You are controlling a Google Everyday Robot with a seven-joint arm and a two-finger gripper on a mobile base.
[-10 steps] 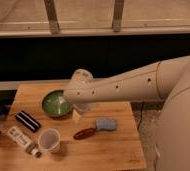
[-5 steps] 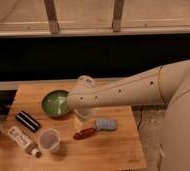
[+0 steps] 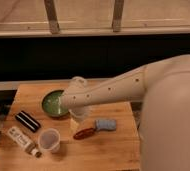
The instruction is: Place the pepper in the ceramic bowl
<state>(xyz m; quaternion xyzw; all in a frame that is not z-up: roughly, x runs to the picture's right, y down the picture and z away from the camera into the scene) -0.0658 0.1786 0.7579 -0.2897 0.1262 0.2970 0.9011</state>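
You can read no text anywhere here. The white bottle (image 3: 19,137), well left of the gripper (image 3: 78,123) and nearer the table's front, seems to carry dark print, but no letter comes clear. The gripper hangs just right of the bowl (image 3: 48,104), right above the pepper (image 3: 84,133).

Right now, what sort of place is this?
Probably an indoor test area: a wooden table below a window, laid with the ceramic bowl, pepper and a plastic cup; the gripper hangs close above the pepper.
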